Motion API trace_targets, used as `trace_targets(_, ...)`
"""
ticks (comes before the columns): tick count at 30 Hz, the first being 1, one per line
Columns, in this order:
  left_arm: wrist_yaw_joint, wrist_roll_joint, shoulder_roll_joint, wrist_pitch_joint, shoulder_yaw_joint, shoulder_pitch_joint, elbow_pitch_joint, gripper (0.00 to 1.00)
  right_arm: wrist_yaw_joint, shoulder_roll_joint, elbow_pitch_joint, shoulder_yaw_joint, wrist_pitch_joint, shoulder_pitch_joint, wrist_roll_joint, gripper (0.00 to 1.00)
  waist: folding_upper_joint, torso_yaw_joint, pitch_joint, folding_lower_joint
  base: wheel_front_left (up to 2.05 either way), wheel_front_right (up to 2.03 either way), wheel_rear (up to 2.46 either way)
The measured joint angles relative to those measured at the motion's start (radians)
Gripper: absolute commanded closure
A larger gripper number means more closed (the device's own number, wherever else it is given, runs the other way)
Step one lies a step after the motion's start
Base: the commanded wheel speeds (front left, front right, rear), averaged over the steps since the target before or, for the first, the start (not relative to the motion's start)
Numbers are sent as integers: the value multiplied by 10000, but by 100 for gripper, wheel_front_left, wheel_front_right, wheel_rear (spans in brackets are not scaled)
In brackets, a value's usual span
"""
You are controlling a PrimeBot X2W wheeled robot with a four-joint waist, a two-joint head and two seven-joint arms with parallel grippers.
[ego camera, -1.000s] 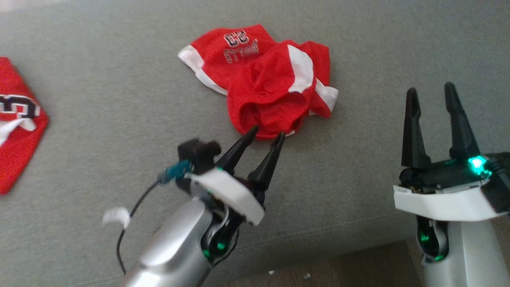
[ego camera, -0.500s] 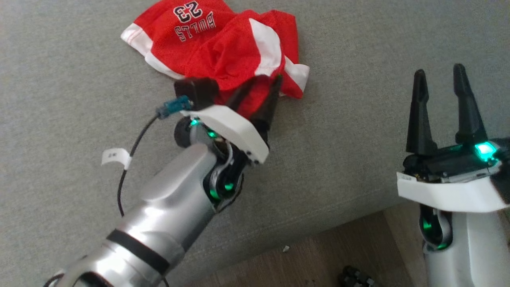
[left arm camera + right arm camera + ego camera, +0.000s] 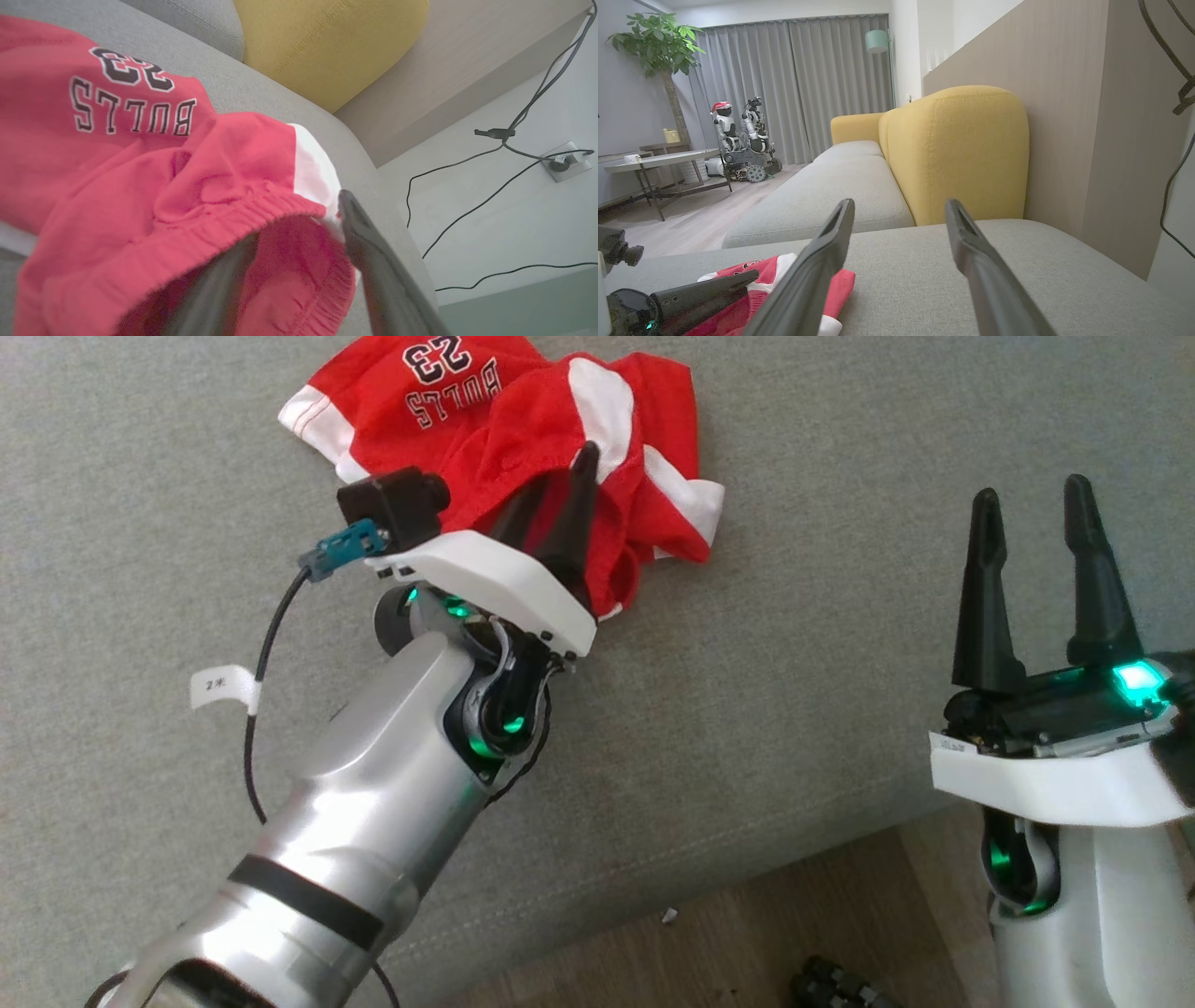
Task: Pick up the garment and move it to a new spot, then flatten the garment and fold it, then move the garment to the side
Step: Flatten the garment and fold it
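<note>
Left tool (image 3: 560, 473) straddles garment (image 3: 373, 413) waistband near yellow cushion (image 3: 327, 42).

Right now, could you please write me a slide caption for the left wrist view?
Open left tool straddling the elastic waistband of crumpled red Bulls shorts on a grey sofa, one finger inside.

Soft, even, bright indoor light; faint shadows on sofa (image 3: 794, 663); mild glare on left forearm (image 3: 373, 821). Sharp from head; up close, left fingers (image 3: 371, 261) and shorts (image 3: 140, 210) blurred, wide-angle bending at wrist-view edges
</note>
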State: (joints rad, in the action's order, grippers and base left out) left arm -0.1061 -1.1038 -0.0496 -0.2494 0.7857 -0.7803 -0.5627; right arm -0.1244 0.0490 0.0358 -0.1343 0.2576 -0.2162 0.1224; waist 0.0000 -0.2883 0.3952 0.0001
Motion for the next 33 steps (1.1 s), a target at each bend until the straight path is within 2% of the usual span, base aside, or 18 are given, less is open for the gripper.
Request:
trace_targets(2, 0, 0, 4, 0, -33, 25, 73, 93, 0, 0, -29, -15, 0, 0, 0, 0, 0, 20, -30, 0, 0, 0, 0)
trace_targets(3, 4, -6, 6, -2, -40, 52, 81, 100, 0, 0, -44, -21, 2, 0, 0, 0, 0, 29, -46, 0, 0, 0, 0)
trace_targets(6, 21, -169, 4, -2, 54, 200, 96, 100, 0, 0, -46, -21, 2, 0, 0, 0, 0, 55, -93, 0, 0, 0, 0)
trace_targets(8, 109, -376, 4, -2, 217, 256, 113, 94, 0, 0, -48, -15, 0, 0, 2, 0, 0, 73, -115, 0, 0, 0, 0)
trace_targets(9, 132, -433, 4, -2, 347, 255, 121, 100, 0, 0, -58, -8, 0, 0, 61, 0, 0, 79, -121, 0, 0, 0, 0)
trace_targets(20, 683, -48, 4, -2, 838, -27, 259, 100, 0, 0, -198, 23, 0, 0, 159, 0, 0, 232, -419, 0, 0, 0, 0)
trace_targets(25, 1091, -151, 4, 33, 1367, -1383, 234, 100, 0, 0, -224, -84, 0, 1, 301, 0, 0, 105, -821, 0, 0, 0, 0)
trace_targets(33, 1616, -614, 2, 813, 1557, -3711, 819, 100, 0, 0, -261, 127, 2, 232, 397, 0, 0, -4, -1681, -1, 0, 0, 0)
